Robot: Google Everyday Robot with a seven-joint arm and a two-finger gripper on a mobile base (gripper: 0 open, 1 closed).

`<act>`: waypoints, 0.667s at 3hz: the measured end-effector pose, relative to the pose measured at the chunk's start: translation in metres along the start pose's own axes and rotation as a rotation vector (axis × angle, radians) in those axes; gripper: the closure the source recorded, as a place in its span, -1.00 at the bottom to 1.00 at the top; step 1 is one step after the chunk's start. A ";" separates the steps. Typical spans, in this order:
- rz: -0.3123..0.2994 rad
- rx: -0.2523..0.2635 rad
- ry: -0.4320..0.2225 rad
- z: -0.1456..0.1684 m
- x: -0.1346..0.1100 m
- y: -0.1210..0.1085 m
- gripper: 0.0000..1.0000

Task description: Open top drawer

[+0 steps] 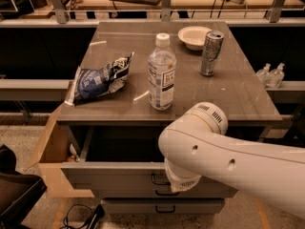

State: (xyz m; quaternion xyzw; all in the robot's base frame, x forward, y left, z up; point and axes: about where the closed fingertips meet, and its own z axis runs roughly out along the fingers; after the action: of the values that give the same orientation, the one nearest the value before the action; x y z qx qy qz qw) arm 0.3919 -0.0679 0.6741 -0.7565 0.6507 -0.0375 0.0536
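Tabletop (238, 97) of grey-brown laminate is seen from above, and four things are set on it: a crumpled blue crisp bag (99, 79) at the left, a clear water bottle (161, 73) with a white cap standing upright near the middle, a white bowl (194, 36) at the back, and a silver can (210, 53) standing just beside the bowl. Beneath the tabletop the top drawer (114, 174) is found partly open, its grey front drawn forward of the table's edge and a dark gap shown behind it. Its dark loop handle (158, 179) is partly covered by the white arm (224, 159), which is brought in from the right and bent down against the drawer front. The gripper is hidden behind the arm's rounded end, at or just beside that handle, and how it is set cannot be told. Two narrower drawer fronts (162, 200) are closed below. A tan box (50, 149) is placed against the table's left side.
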 end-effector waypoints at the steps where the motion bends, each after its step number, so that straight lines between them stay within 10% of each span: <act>1: 0.020 0.057 0.077 -0.041 0.007 -0.008 1.00; 2: 0.046 0.123 0.173 -0.096 0.023 -0.024 1.00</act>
State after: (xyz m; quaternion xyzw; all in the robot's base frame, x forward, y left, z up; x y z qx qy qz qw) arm 0.4068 -0.0898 0.7726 -0.7305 0.6667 -0.1411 0.0444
